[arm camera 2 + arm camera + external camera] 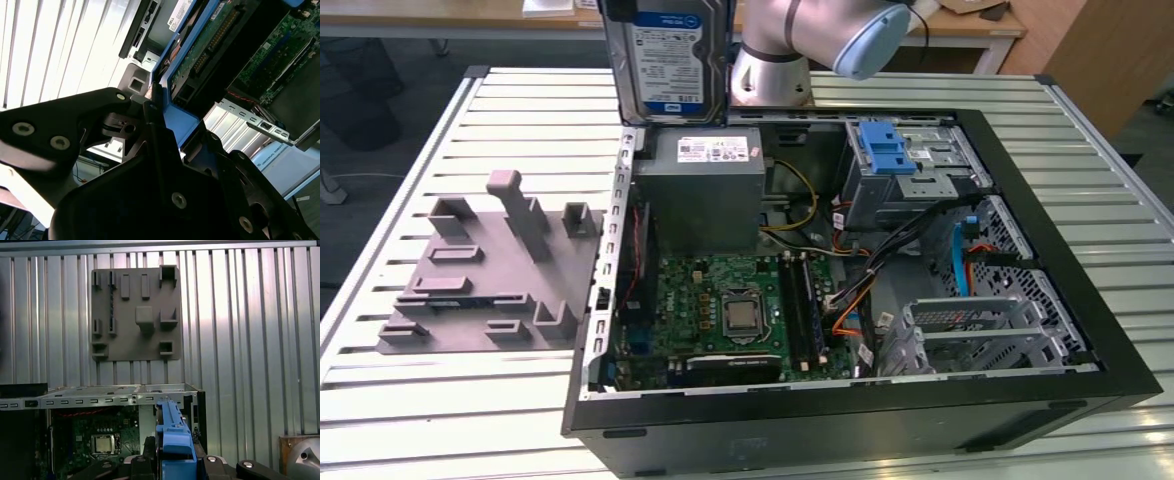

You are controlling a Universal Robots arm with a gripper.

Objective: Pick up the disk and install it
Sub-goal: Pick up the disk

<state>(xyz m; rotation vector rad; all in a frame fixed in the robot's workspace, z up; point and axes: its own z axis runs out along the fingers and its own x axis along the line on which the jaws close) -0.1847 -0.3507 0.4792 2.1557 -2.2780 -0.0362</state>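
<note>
A: Entry one: gripper (169, 129). Condition?
B: Clamped on the disk (664, 55). In both wrist views, black fingers (152, 135) press on either side of its blue carrier (173, 437).

A: Disk, location?
B: Held upright in the air with its label toward the exterior camera. Its top edge is cut by the frame. It hangs above the far corner of the case (1067, 300) at the exterior view's left, over the power supply (707, 190). Its green circuit-board side shows in the second wrist view.

A: Arm?
B: The arm (787, 50) is silver with a blue-capped joint. It stands beyond the far side of the case, on the slatted table (400, 400).

A: Case, contents?
B: It lies open side up.
- Power supply: far, at the exterior view's left.
- Motherboard (734, 310): nearer than the power supply.
- Drive cage (907, 175): blue latch, far, at the exterior view's right.
- Orange and black cables: between the motherboard and the cage.

A: Outside the case?
B: One grey fixture (480, 275) with slots and posts. It lies flat on the table to the exterior view's left of the case, well apart from the disk.
</note>
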